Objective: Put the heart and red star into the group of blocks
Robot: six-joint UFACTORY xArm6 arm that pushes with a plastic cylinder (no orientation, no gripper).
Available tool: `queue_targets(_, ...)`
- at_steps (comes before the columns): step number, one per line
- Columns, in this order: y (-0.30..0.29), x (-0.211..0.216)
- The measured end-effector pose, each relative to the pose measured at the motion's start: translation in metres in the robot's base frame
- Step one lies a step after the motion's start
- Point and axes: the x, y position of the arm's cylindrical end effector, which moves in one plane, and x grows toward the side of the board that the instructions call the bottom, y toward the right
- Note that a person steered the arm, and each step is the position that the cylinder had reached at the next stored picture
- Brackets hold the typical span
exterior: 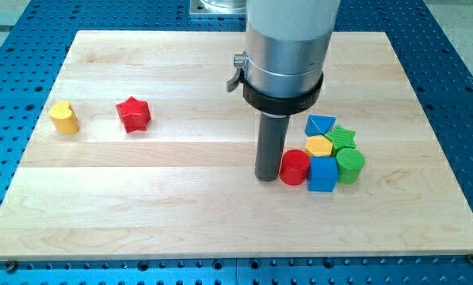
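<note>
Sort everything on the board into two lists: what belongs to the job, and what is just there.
Job:
yellow heart, far on the view's left
red star, right of the heart
group of blocks: red cylinder, blue cube, green cylinder, yellow hexagon, green star, blue triangle
my tip, beside the red cylinder

Just there:
wooden board
blue perforated table

A pale wooden board (141, 206) with visible plank grain lies on a blue perforated metal table (14, 47), which shows around the board on all sides.
</note>
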Motion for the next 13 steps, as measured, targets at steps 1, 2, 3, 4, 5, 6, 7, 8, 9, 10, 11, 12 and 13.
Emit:
queue_targets(1,-0.097,0.000)
queue_targets(2,-0.209,0.010)
queue_targets(3,-0.219,0.006)
queue_targets(4,-0.245,0.004)
queue_targets(5,-0.310,-0.009)
queue_targets(6,-0.333,-0.041)
queue_targets(7,-0.338,-0.074)
queue_targets(8,-0.335,-0.105)
queue_targets(9,-0.329,-0.108)
queue_targets(10,-0.326,-0.101)
queue_targets(11,-0.253,-0.080)
queue_targets(12,-0.177,-0.079)
queue_targets(13,-0.154,-0.079)
